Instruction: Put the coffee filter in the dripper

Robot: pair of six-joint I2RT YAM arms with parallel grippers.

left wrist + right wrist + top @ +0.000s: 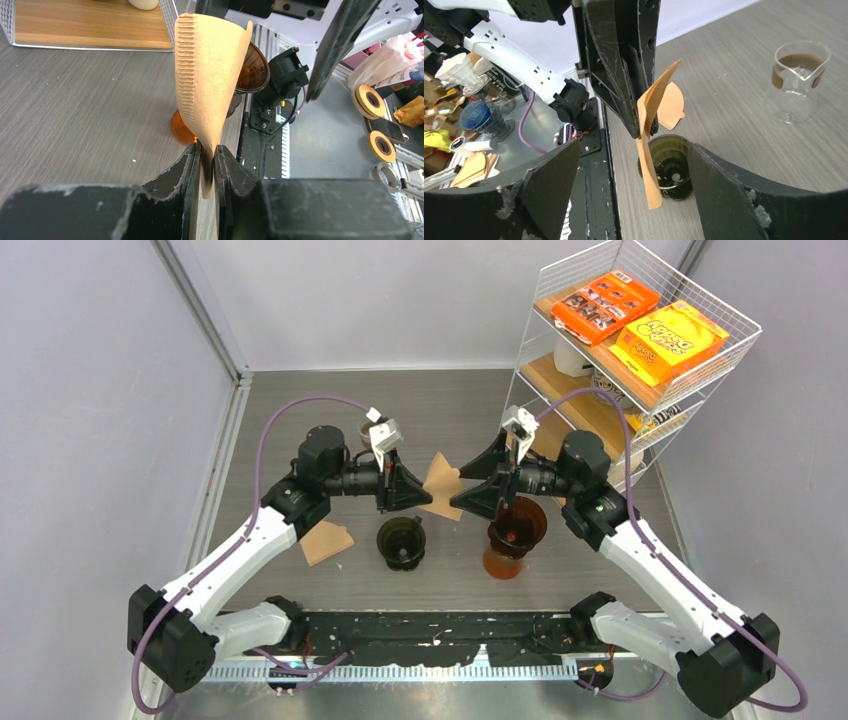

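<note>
Mostly hidden:
- The narrow end of the filter point(210, 75) is buried between the fingers of the left gripper point(207, 150), which are clenched on it.
- The amber dripper point(517, 530) is part covered by the right arm from above, and sits largely behind the filter in the left wrist view.
- The rack point(640, 340) is cut off by the frame at the top of the left wrist view.

Items:
- Filter: brown paper, cone-shaped, with one crimped seam. It is held upright in the air above the table point(450, 410), between the two grippers.
- Right gripper point(633, 147): fingers spread wide on either side of the filter's edge, touching nothing.
- Dark dripper: round funnel, standing on the table.
- Amber dripper: translucent funnel on an orange base.
- Spare filter point(325, 540): flat on the grey wood-grain table.
- Beaker point(799, 80): clear glass, with a pour lip.
</note>
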